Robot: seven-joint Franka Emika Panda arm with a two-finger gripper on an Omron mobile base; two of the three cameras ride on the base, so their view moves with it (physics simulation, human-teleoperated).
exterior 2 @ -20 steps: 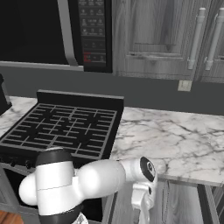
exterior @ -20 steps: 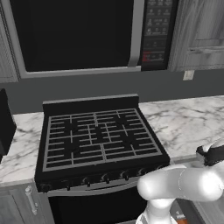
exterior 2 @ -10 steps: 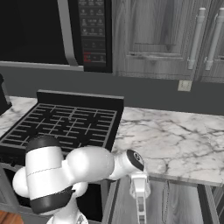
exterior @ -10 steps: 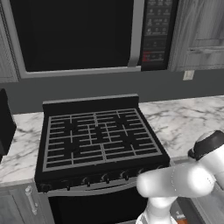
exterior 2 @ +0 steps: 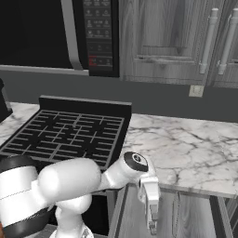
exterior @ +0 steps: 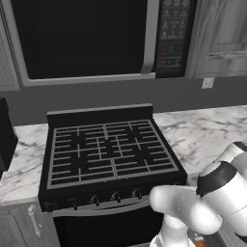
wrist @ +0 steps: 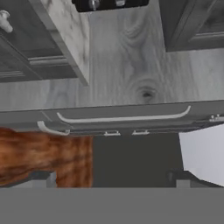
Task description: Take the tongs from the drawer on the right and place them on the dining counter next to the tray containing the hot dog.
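Left base view: the white arm (exterior: 202,202) is seen bent lower at the right edge than half a second before, beside the black stove (exterior: 108,152). Right base view: the gripper (exterior 2: 152,227) has been carried up and a little left and pointed at the floor, just in front of the cabinet under the marble worktop (exterior 2: 186,153). Hand view: the gripper (wrist: 109,177) is held wide open with nothing in it, and the drawer (wrist: 131,87) with its long silver handle (wrist: 122,118) is seen straight ahead, near the fingertips (wrist: 41,177) but untouched.

White arm folded low and reaching forward — wrist bent so the gripper (exterior 2: 152,222) points straight down, its two fingers (exterior 2: 149,211) spread wide apart — nothing between them.
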